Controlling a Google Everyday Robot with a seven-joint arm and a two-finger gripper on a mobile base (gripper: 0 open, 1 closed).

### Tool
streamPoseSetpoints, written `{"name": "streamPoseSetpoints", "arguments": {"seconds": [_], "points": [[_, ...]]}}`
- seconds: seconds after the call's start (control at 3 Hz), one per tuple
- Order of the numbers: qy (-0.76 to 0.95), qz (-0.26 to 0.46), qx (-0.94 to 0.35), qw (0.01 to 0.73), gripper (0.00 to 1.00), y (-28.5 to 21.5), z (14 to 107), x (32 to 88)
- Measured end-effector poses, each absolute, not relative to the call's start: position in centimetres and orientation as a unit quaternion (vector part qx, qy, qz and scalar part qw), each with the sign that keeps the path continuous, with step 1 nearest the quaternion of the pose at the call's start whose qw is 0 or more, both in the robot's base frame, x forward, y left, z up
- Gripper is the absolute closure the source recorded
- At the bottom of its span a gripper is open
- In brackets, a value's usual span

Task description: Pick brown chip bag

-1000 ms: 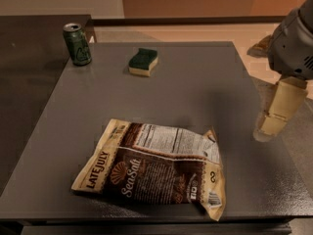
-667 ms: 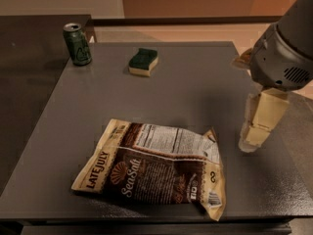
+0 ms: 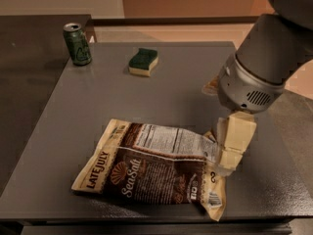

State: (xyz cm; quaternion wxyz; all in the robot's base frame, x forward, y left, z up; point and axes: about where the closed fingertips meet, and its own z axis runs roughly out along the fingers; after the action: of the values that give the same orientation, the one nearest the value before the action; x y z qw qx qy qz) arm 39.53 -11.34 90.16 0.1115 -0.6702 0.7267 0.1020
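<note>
The brown chip bag (image 3: 151,168) lies flat on the grey table (image 3: 161,99) near its front edge. It is dark brown and tan, printed "LATE JULY" and "Sea Salt", with its white nutrition label facing up. My gripper (image 3: 231,153) hangs from the grey wrist at the right and is down at the bag's right end, over or touching its crinkled edge. The cream gripper hides part of that edge.
A green soda can (image 3: 77,44) stands at the table's far left corner. A green and yellow sponge (image 3: 143,61) lies at the far middle. A darker table (image 3: 29,72) adjoins on the left. The table's front edge is just below the bag.
My gripper has moved left and down from the table's right side to the right end of the chip bag. The bag, can and sponge have not moved.
</note>
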Motion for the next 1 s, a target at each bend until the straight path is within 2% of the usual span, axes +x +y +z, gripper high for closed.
{"name": "streamPoseSetpoints", "arguments": {"seconds": [1.0], "points": [[0.713, 0.125, -0.685, 0.076, 0.00, -8.2, 86.3, 36.7]]}}
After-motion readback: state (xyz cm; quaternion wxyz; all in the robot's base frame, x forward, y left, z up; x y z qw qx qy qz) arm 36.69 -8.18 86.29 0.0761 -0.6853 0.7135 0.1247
